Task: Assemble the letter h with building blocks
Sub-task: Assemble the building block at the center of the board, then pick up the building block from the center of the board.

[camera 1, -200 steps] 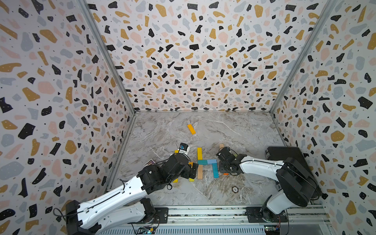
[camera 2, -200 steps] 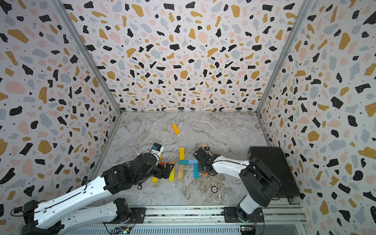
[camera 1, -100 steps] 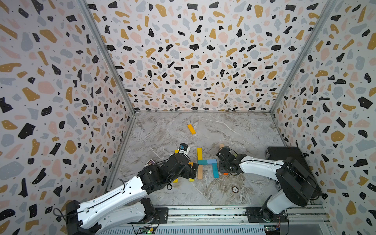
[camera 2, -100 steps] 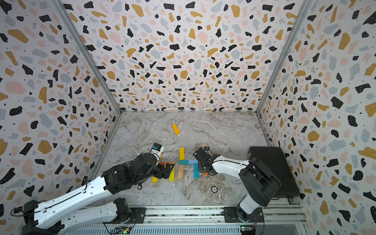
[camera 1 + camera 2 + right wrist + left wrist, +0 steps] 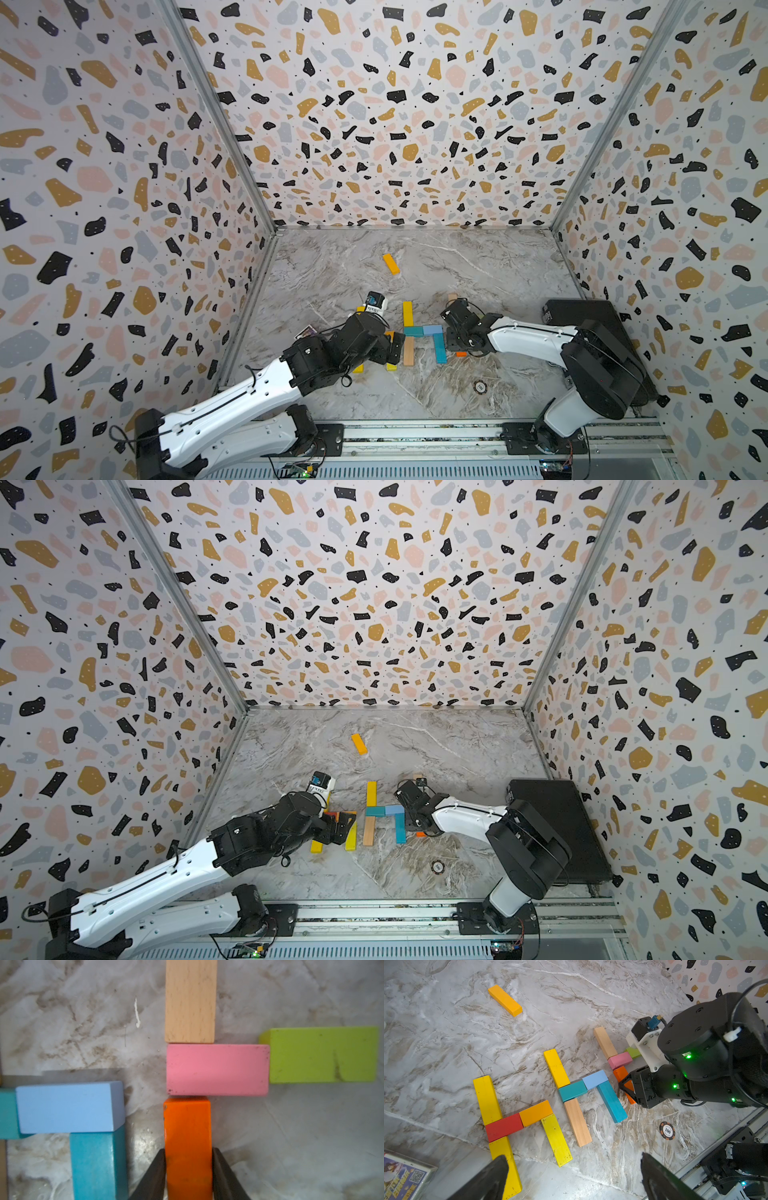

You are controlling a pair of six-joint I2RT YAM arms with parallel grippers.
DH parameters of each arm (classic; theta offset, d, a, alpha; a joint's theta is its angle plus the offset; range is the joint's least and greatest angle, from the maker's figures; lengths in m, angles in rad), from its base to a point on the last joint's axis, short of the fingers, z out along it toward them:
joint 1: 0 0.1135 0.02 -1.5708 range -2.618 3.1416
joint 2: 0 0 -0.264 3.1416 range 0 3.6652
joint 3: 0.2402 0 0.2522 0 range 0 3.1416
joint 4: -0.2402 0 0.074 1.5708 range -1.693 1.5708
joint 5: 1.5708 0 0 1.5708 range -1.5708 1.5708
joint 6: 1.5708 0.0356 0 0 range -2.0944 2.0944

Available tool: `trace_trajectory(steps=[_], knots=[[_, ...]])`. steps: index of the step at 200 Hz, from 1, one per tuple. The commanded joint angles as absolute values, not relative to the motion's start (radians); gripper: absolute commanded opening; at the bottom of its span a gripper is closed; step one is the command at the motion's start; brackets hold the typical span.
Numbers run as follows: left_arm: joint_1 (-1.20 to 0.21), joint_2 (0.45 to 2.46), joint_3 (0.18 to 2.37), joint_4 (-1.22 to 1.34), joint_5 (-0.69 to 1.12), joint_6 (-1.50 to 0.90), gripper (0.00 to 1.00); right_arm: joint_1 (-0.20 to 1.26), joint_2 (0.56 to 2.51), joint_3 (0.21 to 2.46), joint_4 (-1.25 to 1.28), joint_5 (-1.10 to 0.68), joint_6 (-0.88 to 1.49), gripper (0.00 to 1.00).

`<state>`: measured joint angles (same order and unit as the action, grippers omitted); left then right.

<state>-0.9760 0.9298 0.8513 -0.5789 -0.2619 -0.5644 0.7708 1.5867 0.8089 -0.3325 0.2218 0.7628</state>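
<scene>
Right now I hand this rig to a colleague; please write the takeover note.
Left gripper: open, empty, over the letter with the red block.
Right gripper: shut on the orange block, its end at the pink block.
Done: two h letters; the second has the light blue block.
Third: wooden block, pink block, green block laid.
Left: release the orange block, then probably a leg below the green block; the amber block lies loose.
</scene>
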Motion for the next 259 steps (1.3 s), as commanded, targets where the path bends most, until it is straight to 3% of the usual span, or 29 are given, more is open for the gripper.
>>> trace_trajectory(steps=[1, 95, 211, 259], knots=[[-0.971, 0.934, 0.874, -0.566, -0.25, -0.567, 0.99, 0.762, 1.598, 0.831, -0.36, 0.23, 0.764, 0.38], [-0.968, 0.93, 0.874, -0.569, -0.247, -0.566, 0.99, 0.761, 1.601, 0.836, -0.347, 0.226, 0.765, 0.41], [-0.965, 0.872, 0.879, -0.559, -0.253, -0.561, 0.99, 0.76, 1.362, 0.894, -0.359, 0.208, 0.668, 0.7], [-0.965, 0.795, 0.877, -0.595, -0.305, -0.537, 0.99, 0.761, 1.579, 1.111, -0.246, 0.084, 0.509, 0.73]])
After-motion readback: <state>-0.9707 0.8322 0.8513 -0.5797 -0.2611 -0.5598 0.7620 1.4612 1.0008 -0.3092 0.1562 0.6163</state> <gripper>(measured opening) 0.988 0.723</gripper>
